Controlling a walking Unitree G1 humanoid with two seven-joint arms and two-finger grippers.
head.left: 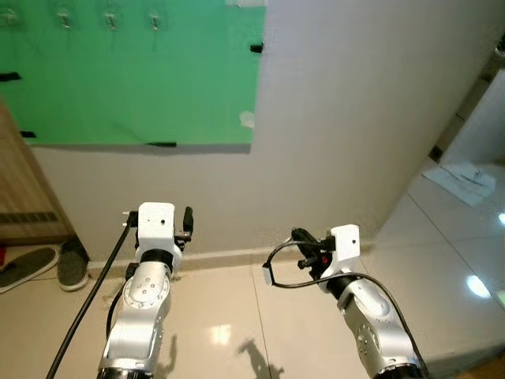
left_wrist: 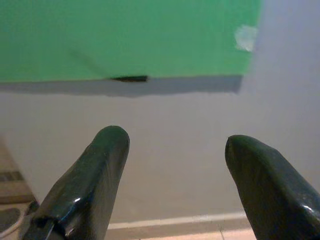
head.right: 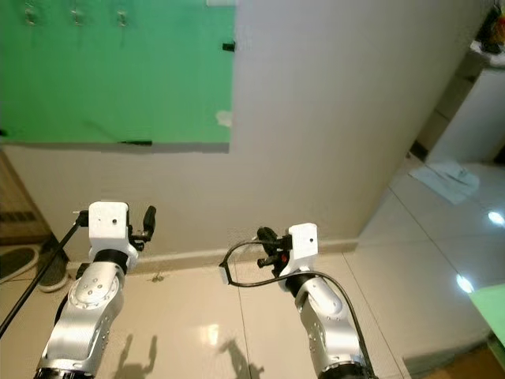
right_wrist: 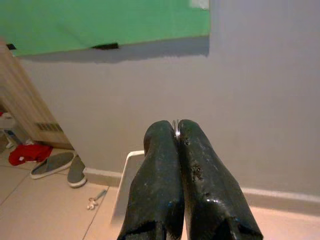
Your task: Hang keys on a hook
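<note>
A green board (head.left: 134, 75) is taped to the grey wall, high and to the left, with four small hooks (head.left: 110, 17) along its top edge. My right gripper (head.left: 301, 238) is held low in front of the wall, well below and to the right of the hooks. It is shut on a thin metal key ring (right_wrist: 175, 126) at its fingertips. A black cable with a white tag (head.left: 267, 274) loops beside my right arm. My left gripper (left_wrist: 175, 150) points at the wall under the board, open with nothing between its fingers.
A wooden cabinet (head.left: 20, 189) stands at the left, with grey shoes (head.left: 71, 264) and a red cloth (right_wrist: 27, 152) on the tiled floor by it. A small object (right_wrist: 94, 200) lies near the skirting. A black cable (head.left: 87, 304) runs beside my left arm. Papers (head.left: 461, 180) lie at the right.
</note>
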